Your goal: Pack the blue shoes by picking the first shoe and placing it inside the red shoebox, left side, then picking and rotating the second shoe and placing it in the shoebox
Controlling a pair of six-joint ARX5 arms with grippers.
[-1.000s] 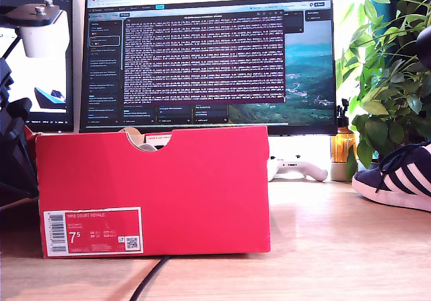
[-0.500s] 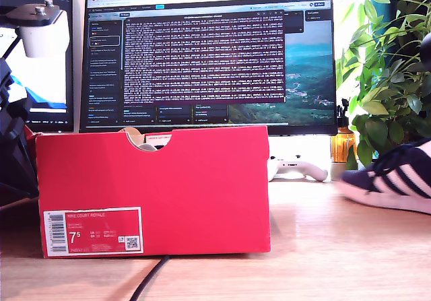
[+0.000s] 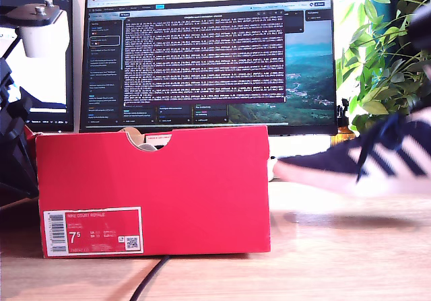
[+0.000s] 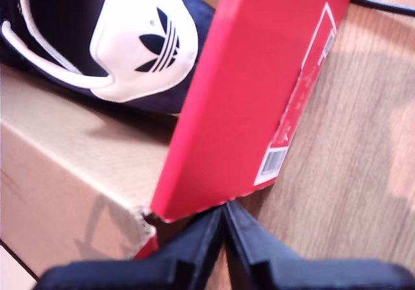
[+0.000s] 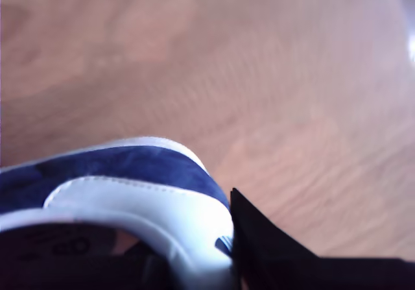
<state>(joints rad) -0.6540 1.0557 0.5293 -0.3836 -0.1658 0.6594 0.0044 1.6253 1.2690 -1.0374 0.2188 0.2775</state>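
Note:
The red shoebox point(image 3: 155, 186) stands on the wooden table at the exterior view's left, its barcode label facing the camera. One blue shoe point(image 4: 130, 43) lies inside it on brown cardboard, showing its white heel tab. My first gripper point(image 4: 224, 228) is shut and empty, just outside a corner of the red shoebox point(image 4: 259, 95). The other blue shoe point(image 3: 357, 163) hangs blurred above the table at the exterior view's right, toe pointing at the box. My second gripper point(image 5: 220, 254) is shut on the heel of that shoe point(image 5: 130, 173); the gripper itself is hidden in the exterior view.
A large monitor point(image 3: 209, 52) stands behind the box, and a leafy plant point(image 3: 387, 65) at the exterior view's right. A white game controller point(image 3: 271, 168) lies behind the shoe. A black cable point(image 3: 148, 281) runs out under the box. Dark arm hardware point(image 3: 13, 146) stands at the exterior view's left.
The second shoe has lifted off the table and swung from the exterior view's right edge toward the box, now blurred with motion. The box and the first gripper's side look unchanged.

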